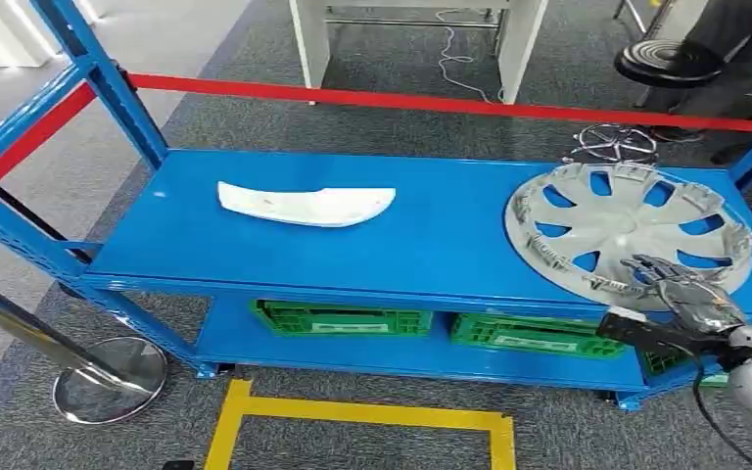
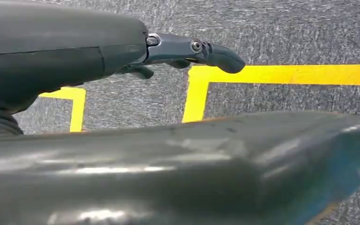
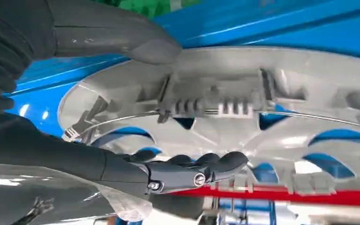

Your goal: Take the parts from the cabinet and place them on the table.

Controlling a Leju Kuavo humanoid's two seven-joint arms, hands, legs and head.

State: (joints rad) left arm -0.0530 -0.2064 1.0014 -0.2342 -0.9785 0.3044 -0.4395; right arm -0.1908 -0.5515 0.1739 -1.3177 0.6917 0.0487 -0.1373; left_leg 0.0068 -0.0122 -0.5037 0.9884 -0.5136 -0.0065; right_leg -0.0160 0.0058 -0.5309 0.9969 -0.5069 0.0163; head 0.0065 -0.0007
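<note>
A grey wheel cover (image 1: 627, 230) lies face-down at the right end of the blue cabinet's top shelf (image 1: 431, 245). My right hand (image 1: 681, 289) is at its near rim. In the right wrist view the thumb is at the outside of the wheel cover's (image 3: 262, 122) rim while the fingers (image 3: 206, 164) stretch out over its inner side, so the hand (image 3: 75, 154) is open around the rim and does not grip it. A white curved part (image 1: 305, 204) lies on the shelf's left half. My left hand (image 2: 122, 51) hangs over the floor with its fingers stretched out, holding nothing.
Green crates (image 1: 343, 319) (image 1: 534, 335) stand on the lower shelf. Red barrier tape (image 1: 431, 101) runs behind the cabinet, and a chrome stanchion base (image 1: 108, 377) stands at the front left. Yellow floor marking (image 1: 352, 416) lies before the cabinet. A black stool (image 1: 666, 61) and a person's legs (image 1: 734, 29) are at the back right.
</note>
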